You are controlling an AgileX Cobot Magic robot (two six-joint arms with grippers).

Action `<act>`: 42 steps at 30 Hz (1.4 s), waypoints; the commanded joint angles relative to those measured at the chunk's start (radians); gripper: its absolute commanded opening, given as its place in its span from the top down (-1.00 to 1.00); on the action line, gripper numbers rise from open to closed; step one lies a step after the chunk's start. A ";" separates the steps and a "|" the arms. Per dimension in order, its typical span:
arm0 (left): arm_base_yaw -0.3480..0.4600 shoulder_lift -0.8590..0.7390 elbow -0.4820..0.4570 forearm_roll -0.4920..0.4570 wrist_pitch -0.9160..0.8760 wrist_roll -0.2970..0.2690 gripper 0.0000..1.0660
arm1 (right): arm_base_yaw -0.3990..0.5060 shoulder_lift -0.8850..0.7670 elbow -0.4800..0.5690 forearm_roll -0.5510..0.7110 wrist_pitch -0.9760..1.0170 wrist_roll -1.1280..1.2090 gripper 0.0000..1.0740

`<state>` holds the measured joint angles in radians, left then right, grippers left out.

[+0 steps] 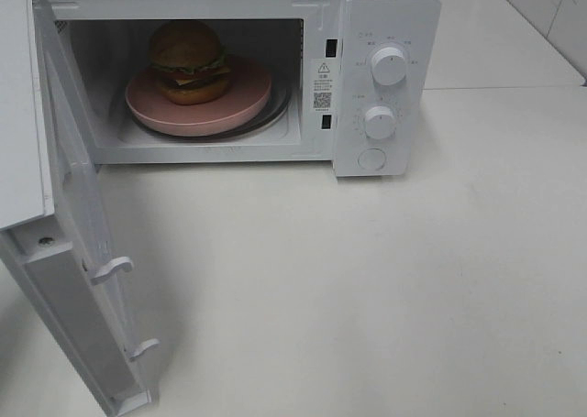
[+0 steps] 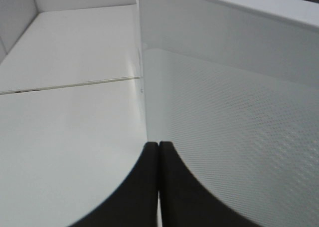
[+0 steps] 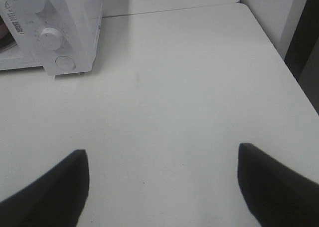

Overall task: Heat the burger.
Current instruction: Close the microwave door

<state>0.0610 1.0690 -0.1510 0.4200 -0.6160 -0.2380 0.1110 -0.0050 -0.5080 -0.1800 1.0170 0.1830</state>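
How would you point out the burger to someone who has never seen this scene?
Find the white box-shaped microwave oven at the back of the pale table, its door standing open. Inside lies a round pink plate, and on it stands the tall burger with a golden-brown bun, green lettuce and yellow cheese. Unlike the flat plain plate, it is tall and layered.

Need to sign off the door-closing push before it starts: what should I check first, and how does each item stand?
1. The burger sits on the pink plate inside the microwave: ok.
2. Plate fully inside the cavity: ok.
3. The door is shut: not ok, it stands wide open.
4. The left gripper is shut beside the door: ok; contact, cannot tell.
5. The right gripper is open, empty, over the table: ok.
6. Setting of the knobs: cannot tell.
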 commanded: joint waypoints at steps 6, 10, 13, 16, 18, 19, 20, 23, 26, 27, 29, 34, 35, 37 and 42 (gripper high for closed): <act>0.001 0.148 -0.070 0.259 -0.111 -0.169 1.00 | -0.008 -0.005 0.004 0.001 -0.010 0.007 -0.42; 0.001 0.178 -0.073 0.280 -0.168 -0.176 1.00 | -0.008 -0.005 0.004 0.001 -0.010 0.007 -0.42; 0.001 0.213 -0.074 0.288 -0.226 -0.176 1.00 | -0.008 -0.005 0.004 0.001 -0.010 0.007 -0.42; 0.001 0.257 -0.076 0.280 -0.266 -0.182 1.00 | -0.008 -0.005 0.004 0.001 -0.010 0.007 -0.42; 0.001 0.265 -0.082 0.281 -0.270 -0.193 1.00 | -0.008 -0.005 0.004 0.001 -0.010 0.007 -0.42; 0.001 0.274 -0.097 0.301 -0.274 -0.211 1.00 | -0.008 -0.005 0.004 0.001 -0.010 0.007 -0.42; 0.001 0.274 -0.097 0.301 -0.274 -0.211 1.00 | -0.008 -0.005 0.004 0.001 -0.010 0.007 -0.42; 0.001 0.282 -0.120 0.321 -0.276 -0.218 1.00 | -0.008 -0.005 0.004 0.001 -0.010 0.007 -0.42; 0.000 0.289 -0.132 0.323 -0.276 -0.225 1.00 | -0.008 -0.005 0.004 0.001 -0.010 0.007 -0.42; -0.018 0.297 -0.134 0.320 -0.275 -0.231 1.00 | -0.008 -0.005 0.004 0.001 -0.010 0.007 -0.42; -0.043 0.311 -0.143 0.315 -0.273 -0.229 1.00 | -0.008 -0.005 0.004 0.001 -0.010 0.007 -0.42; -0.130 0.344 -0.164 0.227 -0.268 -0.177 1.00 | -0.008 -0.005 0.004 0.001 -0.010 0.007 -0.42; -0.145 0.347 -0.168 0.208 -0.268 -0.164 1.00 | -0.008 -0.005 0.004 0.001 -0.010 0.007 -0.42; -0.183 0.358 -0.181 0.165 -0.267 -0.138 1.00 | -0.008 -0.005 0.004 0.001 -0.010 0.007 -0.42; -0.262 0.394 -0.227 0.059 -0.255 -0.118 1.00 | -0.008 -0.005 0.004 0.001 -0.010 0.007 -0.42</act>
<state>-0.1750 1.4530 -0.3570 0.5330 -0.8700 -0.3630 0.1110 -0.0050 -0.5080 -0.1800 1.0170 0.1830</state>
